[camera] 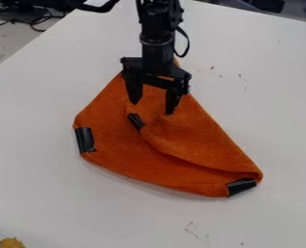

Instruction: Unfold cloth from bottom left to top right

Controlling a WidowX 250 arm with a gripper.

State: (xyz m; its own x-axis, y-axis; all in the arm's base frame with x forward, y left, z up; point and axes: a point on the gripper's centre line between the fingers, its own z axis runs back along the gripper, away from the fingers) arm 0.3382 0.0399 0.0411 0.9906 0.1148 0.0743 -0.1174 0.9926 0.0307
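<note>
Probably a lab: white table (45,160), robot arm (157,43), loose cables (36,17) behind.

orange cloth (120,140), kinda fuzzy looking | was still partly folded, one flap lying over the rest with a soft crease | sat flat-ish, bit rumpled, around the middle of the frame | had black patches on its lower left, lower right and the flap's corner near center | top end narrowed toward upper center

Black gripper (153,108) — fingers apart, over orange cloth (197,140), partly folded, on white table (36,145)
</note>
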